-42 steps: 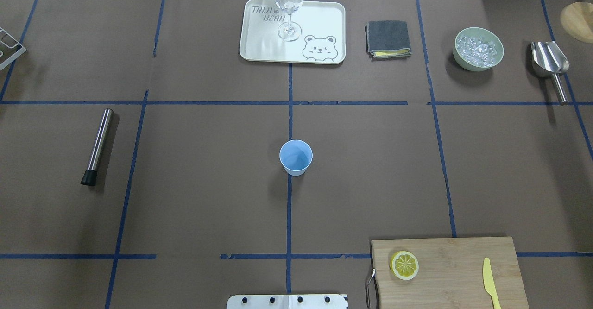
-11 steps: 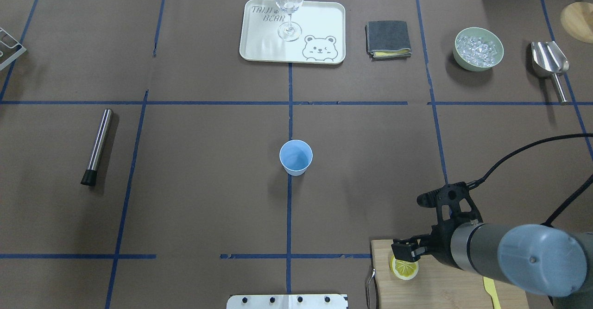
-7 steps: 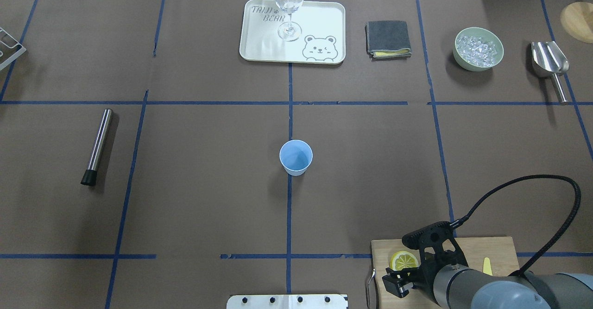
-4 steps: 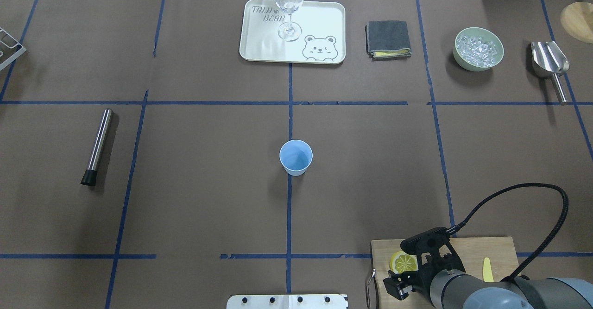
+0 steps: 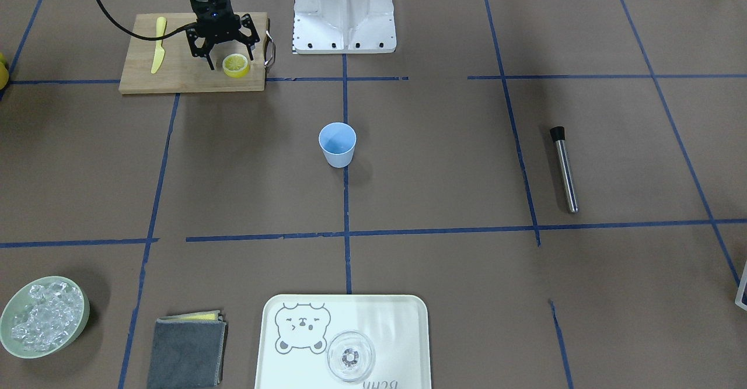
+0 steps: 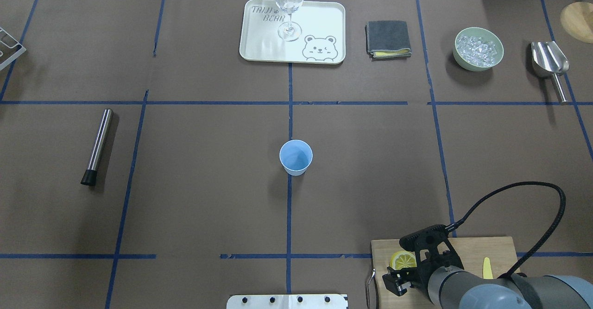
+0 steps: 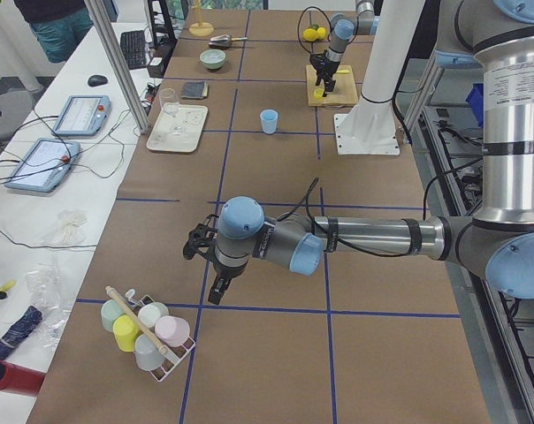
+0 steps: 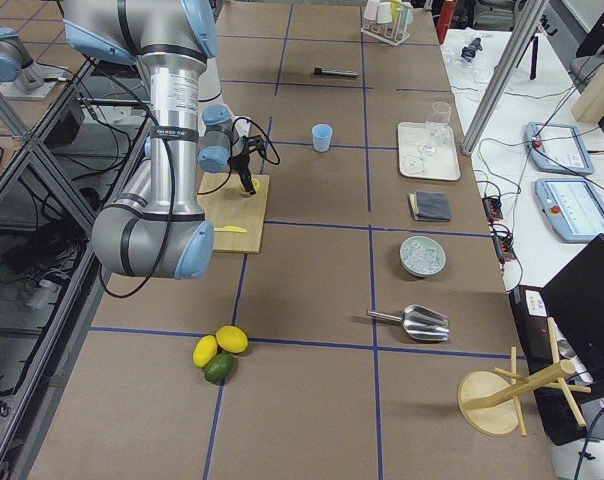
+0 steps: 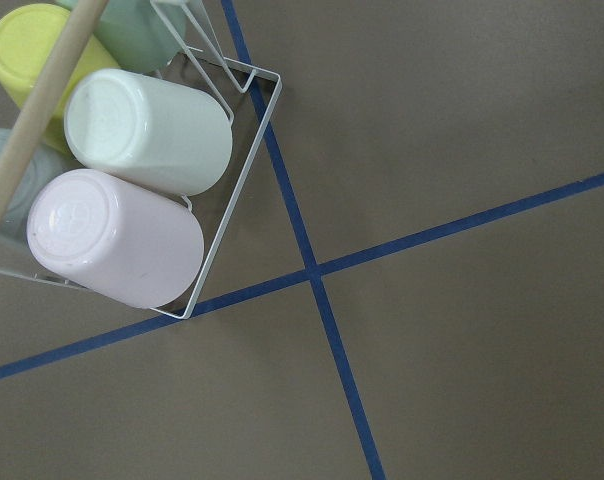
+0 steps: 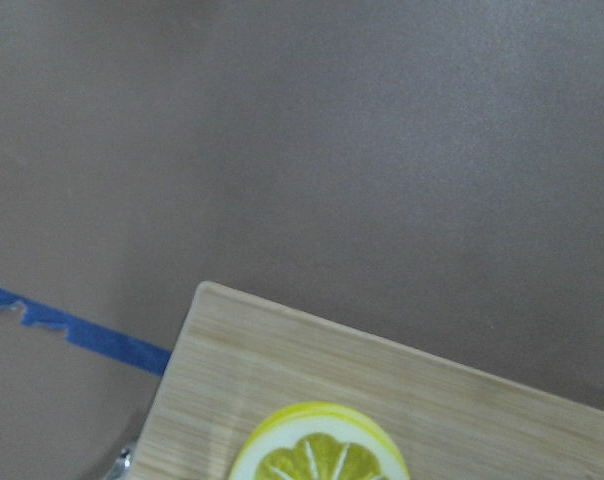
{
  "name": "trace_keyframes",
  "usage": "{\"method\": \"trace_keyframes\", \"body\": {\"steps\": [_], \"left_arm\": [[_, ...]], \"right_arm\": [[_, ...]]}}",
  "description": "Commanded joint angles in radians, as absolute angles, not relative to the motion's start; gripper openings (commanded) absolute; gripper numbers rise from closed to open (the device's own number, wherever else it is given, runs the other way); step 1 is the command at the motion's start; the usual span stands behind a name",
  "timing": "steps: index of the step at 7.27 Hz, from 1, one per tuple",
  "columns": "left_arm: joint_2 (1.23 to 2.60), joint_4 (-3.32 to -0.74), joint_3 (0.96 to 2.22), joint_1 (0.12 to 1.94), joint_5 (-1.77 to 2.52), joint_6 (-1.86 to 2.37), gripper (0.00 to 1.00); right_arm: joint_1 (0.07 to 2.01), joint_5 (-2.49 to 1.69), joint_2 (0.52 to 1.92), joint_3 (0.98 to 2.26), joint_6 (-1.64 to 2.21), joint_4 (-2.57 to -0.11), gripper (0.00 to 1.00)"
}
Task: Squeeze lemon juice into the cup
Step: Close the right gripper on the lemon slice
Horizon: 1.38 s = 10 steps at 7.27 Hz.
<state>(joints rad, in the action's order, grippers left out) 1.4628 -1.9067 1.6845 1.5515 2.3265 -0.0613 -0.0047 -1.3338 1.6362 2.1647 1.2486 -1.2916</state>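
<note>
Lemon (image 5: pixel 236 66) flat, cut face up, on board (image 5: pixel 175 74), right tool (image 5: pixel 230 60) spread wide over it, cup (image 5: pixel 337 144) upright

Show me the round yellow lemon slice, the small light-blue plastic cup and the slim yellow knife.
round yellow lemon slice (image 5: pixel 236 65): front-facing view, on its cut face.
small light-blue plastic cup (image 5: pixel 337 140): front-facing view, inside its open mouth.
slim yellow knife (image 5: pixel 157 46): front-facing view, midway along its length.

The lemon slice (image 5: pixel 236 65) lies cut-face up on the board (image 5: pixel 175 73), the light-blue cup (image 5: pixel 337 144) upright, well apart.
</note>
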Motion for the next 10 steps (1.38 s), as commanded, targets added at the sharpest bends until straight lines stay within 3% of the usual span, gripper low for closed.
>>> {"method": "trace_keyframes", "body": {"steps": [1, 8, 10], "left_arm": [[1.462, -1.907, 1.686, 1.552, 2.329, -0.061, 1.0], [1.46, -1.907, 1.694, 1.552, 2.329, -0.061, 1.0], [1.46, -1.907, 1.694, 1.554, 2.329, -0.061, 1.0]], "right_arm": [[0.008, -1.333, 1.631, 2.151, 1.249, -1.292, 1.0], [0.005, -1.335, 1.608, 2.128, 1.249, -1.292, 0.98], [0.005, -1.336, 1.608, 2.129, 1.249, -1.292, 0.89]]}}
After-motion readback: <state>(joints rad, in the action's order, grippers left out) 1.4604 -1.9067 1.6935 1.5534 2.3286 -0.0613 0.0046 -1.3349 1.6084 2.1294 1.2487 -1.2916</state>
